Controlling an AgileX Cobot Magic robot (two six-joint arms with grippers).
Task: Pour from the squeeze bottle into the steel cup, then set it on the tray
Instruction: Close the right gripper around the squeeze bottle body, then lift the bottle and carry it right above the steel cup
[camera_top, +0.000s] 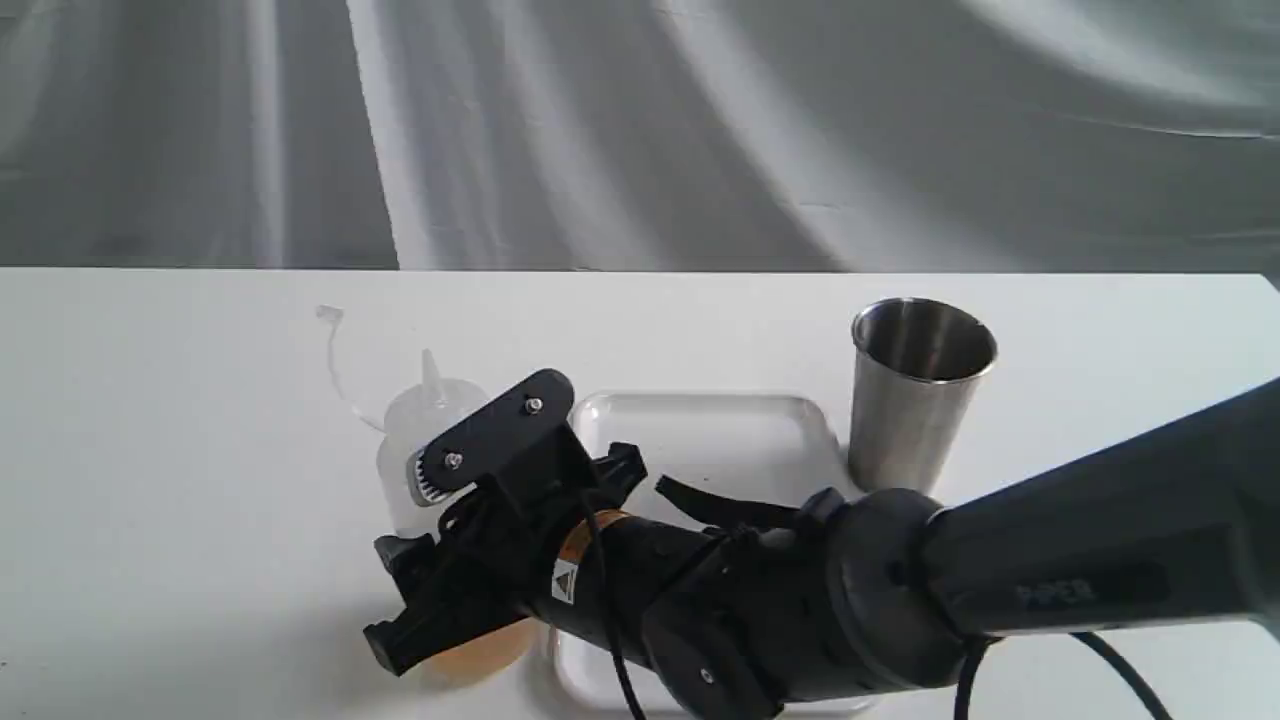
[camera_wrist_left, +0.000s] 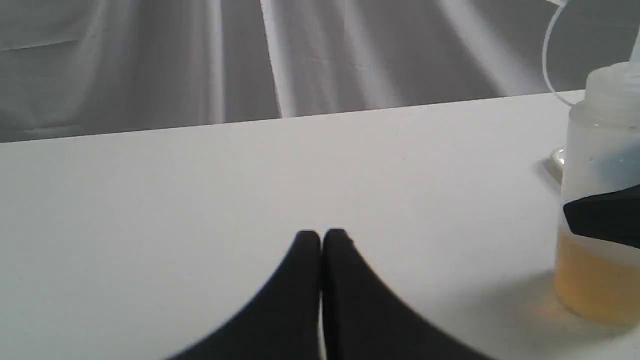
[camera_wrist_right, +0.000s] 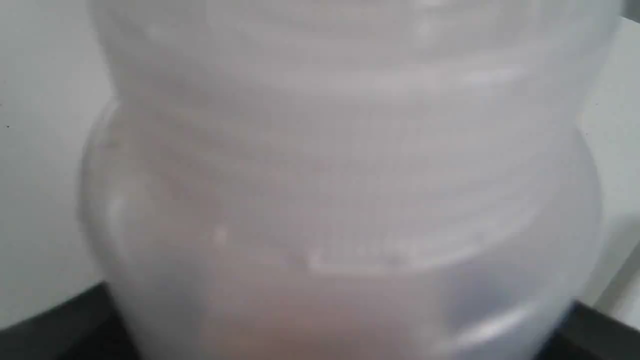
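The squeeze bottle (camera_top: 437, 412) stands upright on the white table, just left of the tray (camera_top: 700, 430), with amber liquid in its bottom part. My right gripper (camera_top: 400, 600) reaches in from the right and straddles the bottle's lower body. One black finger (camera_wrist_left: 605, 217) lies across the bottle (camera_wrist_left: 600, 145) in the left wrist view. The bottle (camera_wrist_right: 320, 175) fills the right wrist view, blurred, so contact is unclear. The steel cup (camera_top: 915, 400) stands upright at the tray's far right corner. My left gripper (camera_wrist_left: 321, 235) is shut and empty, held well above bare table left of the bottle.
The bottle's thin cap strap (camera_top: 331, 350) curls up and to the left of its nozzle. My right arm (camera_top: 1050, 570) lies over the near half of the tray. A grey cloth backdrop (camera_top: 640, 130) hangs behind the table's far edge.
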